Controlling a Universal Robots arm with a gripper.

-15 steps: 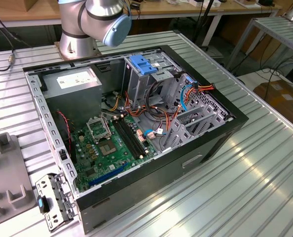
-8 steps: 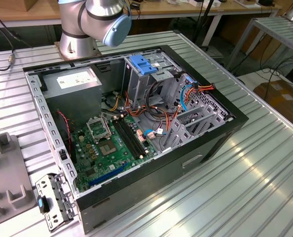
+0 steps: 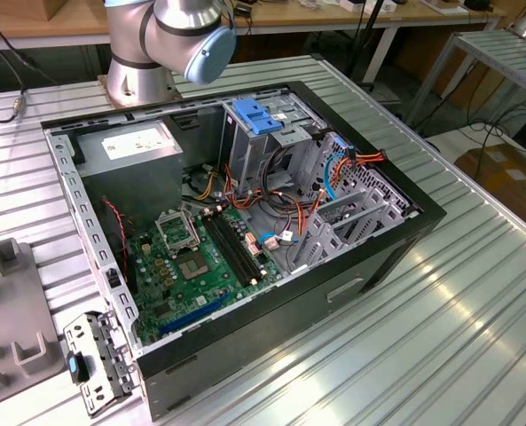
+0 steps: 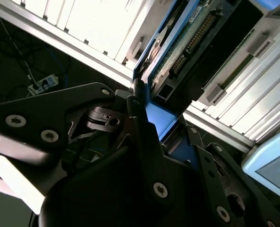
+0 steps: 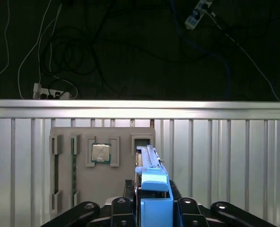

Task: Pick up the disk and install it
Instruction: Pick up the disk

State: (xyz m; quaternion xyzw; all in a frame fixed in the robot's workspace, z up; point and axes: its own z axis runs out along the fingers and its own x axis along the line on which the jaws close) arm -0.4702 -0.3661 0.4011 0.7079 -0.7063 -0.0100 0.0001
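Observation:
The disk [image 5: 153,182] appears edge-on in the first wrist view, its blue side rail running from above the grey fixture plate [image 5: 83,189] back to my gripper [image 5: 153,208]. The black fingers [image 5: 122,208] flank the rail tightly on both sides. In the second wrist view the disk [image 4: 187,40] shows its green circuit board and blue rail, and the gripper [image 4: 161,125] is shut on it, one finger [image 4: 140,118] pressed against the rail. The disk no longer rests in the slot of the fixture plate.
An open computer case [image 3: 396,240] lies on the ribbed aluminium table [image 3: 475,302], with a motherboard [image 3: 192,257], grey power-supply box [image 3: 134,155] and drive cage with a blue latch [image 3: 258,115]. The arm's base [image 3: 143,71] stands behind it. The fixture plate holds a processor chip [image 5: 101,152].

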